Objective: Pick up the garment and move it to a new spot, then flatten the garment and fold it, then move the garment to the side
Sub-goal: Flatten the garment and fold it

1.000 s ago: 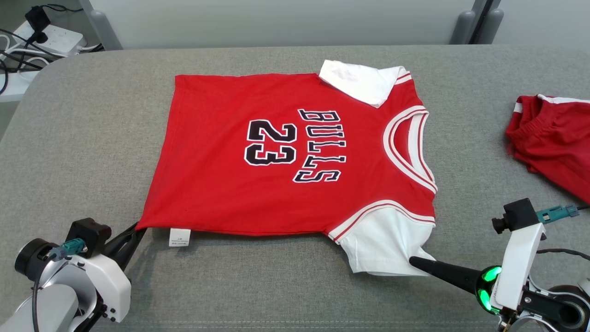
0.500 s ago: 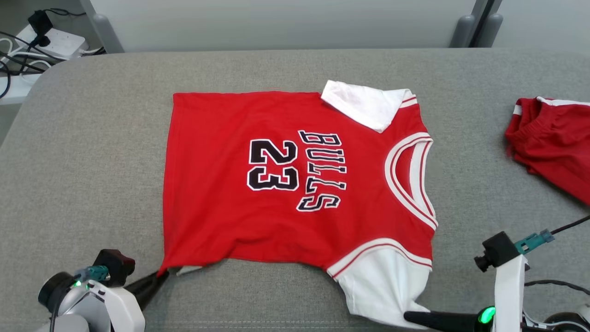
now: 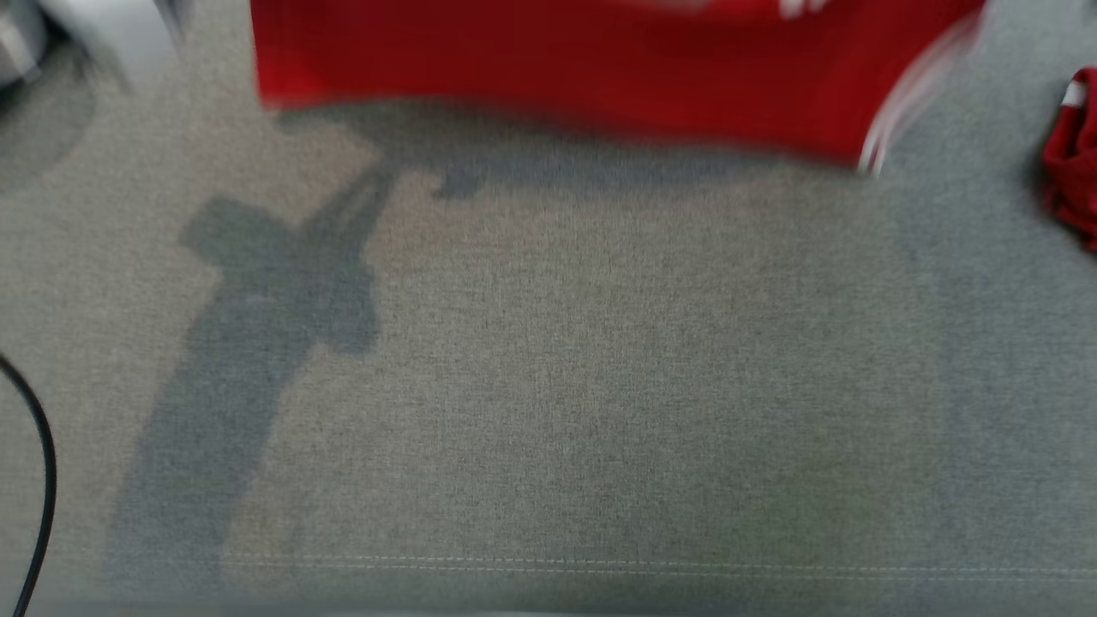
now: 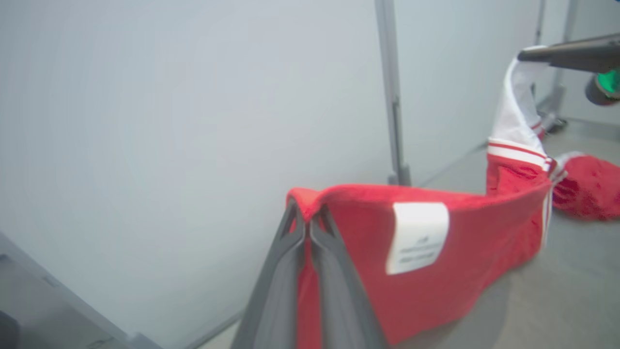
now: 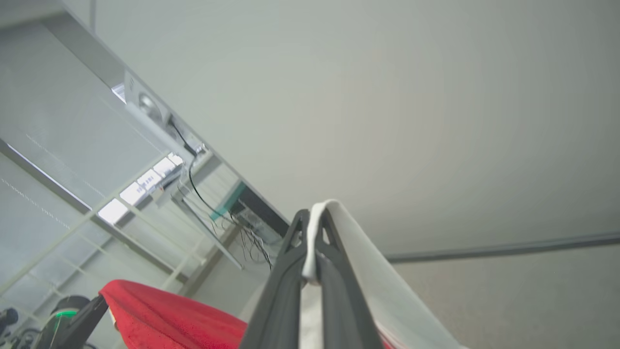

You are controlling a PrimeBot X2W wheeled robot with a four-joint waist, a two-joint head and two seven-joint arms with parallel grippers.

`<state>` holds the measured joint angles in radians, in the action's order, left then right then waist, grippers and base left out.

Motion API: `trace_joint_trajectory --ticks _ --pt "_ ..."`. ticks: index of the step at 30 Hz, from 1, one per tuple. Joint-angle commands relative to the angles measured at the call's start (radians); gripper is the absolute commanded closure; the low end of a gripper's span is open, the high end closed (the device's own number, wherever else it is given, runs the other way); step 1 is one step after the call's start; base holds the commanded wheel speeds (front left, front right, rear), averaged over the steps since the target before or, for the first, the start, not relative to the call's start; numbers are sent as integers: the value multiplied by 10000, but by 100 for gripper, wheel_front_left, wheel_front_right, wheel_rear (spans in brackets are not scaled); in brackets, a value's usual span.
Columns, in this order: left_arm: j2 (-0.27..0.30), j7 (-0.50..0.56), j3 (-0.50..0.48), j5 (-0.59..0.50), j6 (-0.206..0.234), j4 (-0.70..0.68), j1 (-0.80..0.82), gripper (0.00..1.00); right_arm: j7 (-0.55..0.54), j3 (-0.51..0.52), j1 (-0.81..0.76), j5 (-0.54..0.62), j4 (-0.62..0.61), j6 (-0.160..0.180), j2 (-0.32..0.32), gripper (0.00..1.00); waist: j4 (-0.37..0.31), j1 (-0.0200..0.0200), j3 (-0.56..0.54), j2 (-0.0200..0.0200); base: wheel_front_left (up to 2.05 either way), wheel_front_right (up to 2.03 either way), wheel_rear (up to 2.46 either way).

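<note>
A gray fabric tabletop (image 3: pixel 600 386) ran to a pale line of stitching (image 3: pixel 600 564) near its front edge, with a long shadow (image 3: pixel 257 343) across its left side. A black cable (image 3: pixel 43 480) curved at the lower left, and a crumpled red cloth (image 3: pixel 1071 154) lay at the right edge. Behind, a metal post (image 4: pixel 393 97) stood against a plain pale wall (image 4: pixel 169 121). Thin black wires (image 5: pixel 193 184) hung nearby.
</note>
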<state>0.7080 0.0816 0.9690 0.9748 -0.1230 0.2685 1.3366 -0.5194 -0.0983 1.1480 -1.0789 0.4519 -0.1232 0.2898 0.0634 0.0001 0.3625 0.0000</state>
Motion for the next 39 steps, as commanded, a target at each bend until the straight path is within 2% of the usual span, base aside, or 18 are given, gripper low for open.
trace_joint_trajectory --ticks 1,2,3,6,11,15,19,21,24,30,39 --pt "205 -682 -788 -443 110 459 831 100 976 607 1338 275 124 -75 -396 100 9 -1 861 0 0 0 0" --pt "-123 -1147 -725 -739 79 1057 1052 100 1719 792 2049 682 574 -75 -779 100 -1 -1 909 0 0 0 0" --pt "-386 -1382 -527 -922 28 1546 1148 100 1831 604 2431 922 909 -75 -1041 100 -26 -1 883 0 0 0 0" --pt "-864 -2074 -135 -855 -57 2673 1022 100 1360 135 2567 888 1595 -75 -1404 100 -180 -1 748 0 0 0 0" --pt "-708 -2674 829 -341 -72 3335 770 100 583 -134 2186 332 1641 -75 -1209 100 -520 -1 1172 0 0 0 0" --pt "-487 -3054 1196 -25 -74 3694 562 100 105 -195 1744 -173 1382 -75 -1081 100 -772 -1 1452 0 0 0 0" --pt "-305 -3323 1605 331 -75 4115 -10 100 -941 -420 717 -1023 731 -75 -844 100 -983 -1 1624 0 0 0 0" --pt "-103 -3407 1912 481 -75 4027 -563 100 -1954 -619 -349 -1663 -18 -75 -458 100 -1025 -1 1565 0 0 0 0" --pt "100 -3426 1938 515 -75 3492 -1171 100 -2734 -631 -1530 -2162 -772 -75 38 100 -975 -1 1356 0 0 0 0" --pt "349 -3431 1344 124 -76 2805 -2883 100 -3576 -569 -3944 -2776 -2237 -75 569 100 -805 -1 676 0 0 0 0" --pt "178 -3432 644 -438 -76 2837 -5035 100 -3773 -824 -6747 -2791 -3549 -75 453 100 -653 -1 -675 0 0 0 0"
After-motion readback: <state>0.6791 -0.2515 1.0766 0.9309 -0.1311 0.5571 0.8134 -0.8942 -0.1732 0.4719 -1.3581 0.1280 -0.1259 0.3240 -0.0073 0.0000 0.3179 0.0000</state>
